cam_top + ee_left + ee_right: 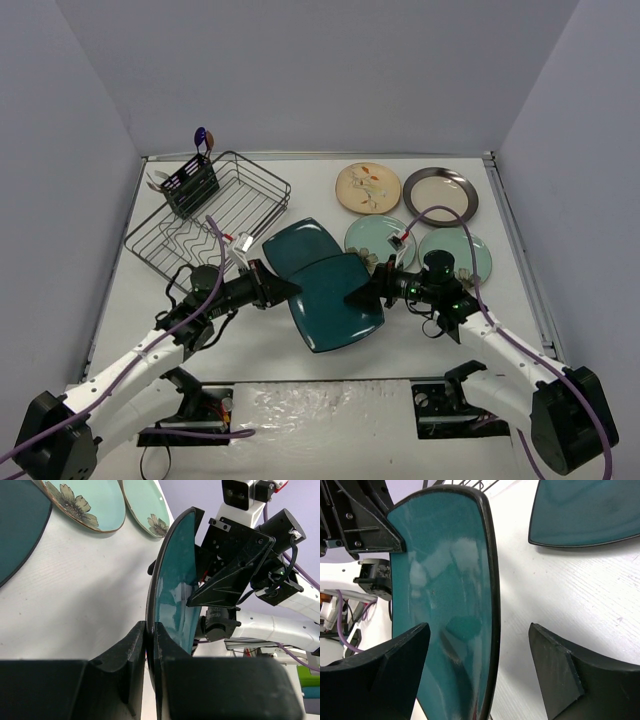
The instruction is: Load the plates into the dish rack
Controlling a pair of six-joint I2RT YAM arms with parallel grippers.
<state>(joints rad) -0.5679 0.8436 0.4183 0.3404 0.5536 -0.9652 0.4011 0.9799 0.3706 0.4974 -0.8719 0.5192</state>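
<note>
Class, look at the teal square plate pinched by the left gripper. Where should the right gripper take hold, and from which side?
Grip the teal square plate at its thin rim opposite the left gripper, coming in edge-on from the right. The plate is held roughly level, and the right gripper, open, straddles that edge.

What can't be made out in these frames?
- Top view: held teal plate hides the near edge of the flat teal plate; right arm covers part of a mint plate.
- Top view: cutlery holder contents too small.
- Right wrist: held teal plate's lower end cut off by the frame bottom.
</note>
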